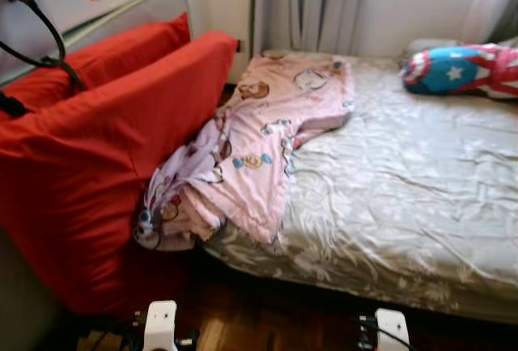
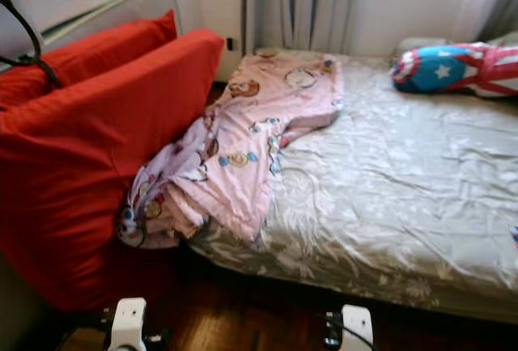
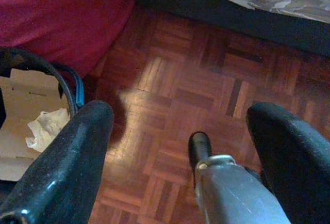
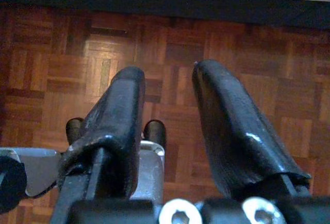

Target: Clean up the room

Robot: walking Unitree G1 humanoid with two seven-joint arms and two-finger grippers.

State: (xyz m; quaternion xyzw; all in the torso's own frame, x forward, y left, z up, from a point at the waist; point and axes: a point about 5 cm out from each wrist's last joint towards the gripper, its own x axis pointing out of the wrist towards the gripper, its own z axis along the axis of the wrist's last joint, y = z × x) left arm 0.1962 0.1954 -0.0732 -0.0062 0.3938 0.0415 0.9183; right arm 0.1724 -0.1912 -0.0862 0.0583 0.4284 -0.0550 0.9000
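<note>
A pink cartoon-print blanket (image 1: 251,145) lies crumpled along the left side of the bed (image 1: 405,197), its lower end spilling over the bed's near corner. A star-and-stripes pillow (image 1: 461,68) rests at the far right of the grey floral sheet. Both arms hang low over the parquet floor (image 3: 206,69). My left gripper (image 3: 180,113) is open wide with nothing between its fingers. Floor also shows through the narrower gap of my right gripper (image 4: 167,72), which is open and empty too.
Large red cushions (image 1: 105,149) lean against a metal frame on the left, touching the blanket. By the left gripper a black bin holds cardboard and crumpled paper (image 3: 46,128). Curtains (image 1: 312,3) hang behind the bed. A black cable (image 1: 48,35) loops at the far left.
</note>
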